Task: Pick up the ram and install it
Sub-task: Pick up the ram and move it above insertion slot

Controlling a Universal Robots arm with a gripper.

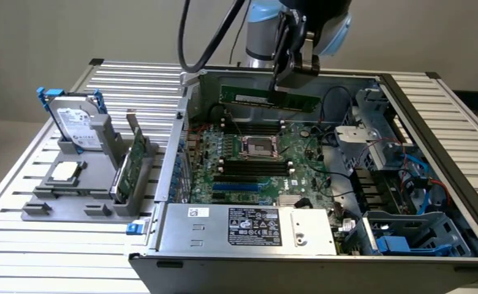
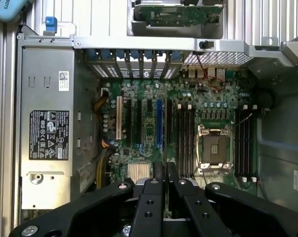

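My hand pinches the ram over the far side of the case. Risk: a tilted stick misses the memory slots and jams or bends.

The ram — a slim dark green stick — hangs slightly tilted, clamped in the gripper above the motherboard.
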